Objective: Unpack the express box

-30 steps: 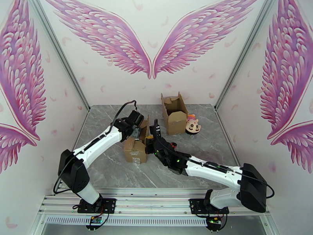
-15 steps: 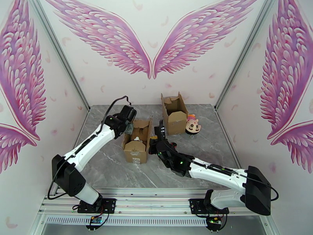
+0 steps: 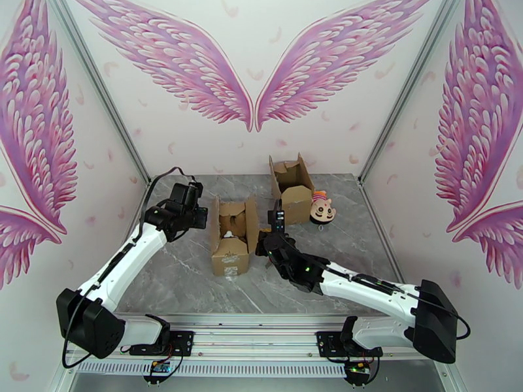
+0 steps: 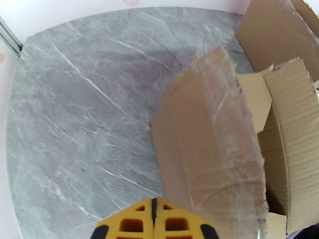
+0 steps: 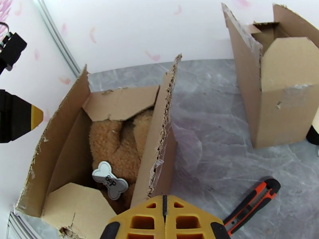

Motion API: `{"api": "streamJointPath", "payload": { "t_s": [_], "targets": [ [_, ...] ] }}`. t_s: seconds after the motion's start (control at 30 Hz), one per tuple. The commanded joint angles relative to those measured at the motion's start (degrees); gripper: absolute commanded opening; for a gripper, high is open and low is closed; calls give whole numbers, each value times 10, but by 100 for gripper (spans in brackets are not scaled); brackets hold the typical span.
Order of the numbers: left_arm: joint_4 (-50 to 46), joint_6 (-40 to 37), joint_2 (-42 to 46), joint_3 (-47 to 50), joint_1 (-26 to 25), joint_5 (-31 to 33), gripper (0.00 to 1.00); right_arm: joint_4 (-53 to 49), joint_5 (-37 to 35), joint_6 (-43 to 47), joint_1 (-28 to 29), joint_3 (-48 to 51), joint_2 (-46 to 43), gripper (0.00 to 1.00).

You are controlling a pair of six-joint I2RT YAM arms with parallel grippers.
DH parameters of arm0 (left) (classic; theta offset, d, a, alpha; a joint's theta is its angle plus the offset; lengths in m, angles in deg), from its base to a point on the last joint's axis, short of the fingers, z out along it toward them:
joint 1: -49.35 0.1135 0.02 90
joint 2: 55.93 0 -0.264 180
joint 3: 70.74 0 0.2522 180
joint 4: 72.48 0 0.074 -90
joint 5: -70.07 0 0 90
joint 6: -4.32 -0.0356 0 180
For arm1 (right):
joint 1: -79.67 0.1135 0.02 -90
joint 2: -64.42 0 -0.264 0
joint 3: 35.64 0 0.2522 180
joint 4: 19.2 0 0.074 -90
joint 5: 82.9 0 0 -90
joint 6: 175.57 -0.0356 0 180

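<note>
Left arm has swung well out compared to a second ago. Back then your left gripper (image 3: 202, 218) was down on top of the box (image 3: 230, 256). Now it's parked just off the left flap (image 4: 211, 148), which stands right in front of the fingers and a bit to their right. The jaws are pinched fully together with nothing between them, so it's let the cardboard go rather than dragging it along. The flaps that were half folded over before now stand up, and the top is wide open.

Moving right, there's a fuzzy brown stuffed toy (image 5: 119, 140) down inside the box with a bone-shaped tag (image 5: 110, 180) on it, just ahead and to the left of your right gripper (image 3: 278, 217). That gripper has barely shifted. It's also clamped shut, holding nothing, and hovering right beside the ragged right flap. The box cutter (image 5: 251, 204) lies on the table just to its right. Further ahead on that side is the other box (image 3: 293, 191), already opened, with a little doll (image 3: 321, 207) next to it.

So I'd call the opening part done and the toy the bit that's left. You'll need to spread one set of jaws before going in, and the gap between those upright flaps looks tight, so watch you don't shove the box sideways.
</note>
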Motion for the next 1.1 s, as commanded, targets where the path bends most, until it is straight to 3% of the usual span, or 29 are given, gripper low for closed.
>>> {"api": "streamJointPath", "payload": {
  "t_s": [0.0, 0.17, 0.4, 0.6, 0.73, 0.83, 1.07],
  "targets": [
    [25, 20, 14, -11, -5, -36, 25, -67, -18, 2, -4, -34, -7, 5],
    [1, 27, 3, -77, -62, 64, 62, -65, 0, 3, -4, -50, 6, 6],
    [-26, 41, -68, -107, -114, 145, 78, -61, 17, -9, -5, -59, 21, 6],
    [-80, 57, -143, -143, -127, 223, 78, -63, 20, -7, -4, -66, 23, 6],
    [-85, 68, -136, -130, -126, 234, 76, -58, 17, -7, -5, -58, 21, 6],
    [-83, 75, -122, -115, -122, 219, 70, -53, 19, -7, -5, -51, 20, 6],
    [-49, 87, -84, -63, -91, 150, 43, -57, 17, 1, -5, -43, 18, 6]
  ]
}}
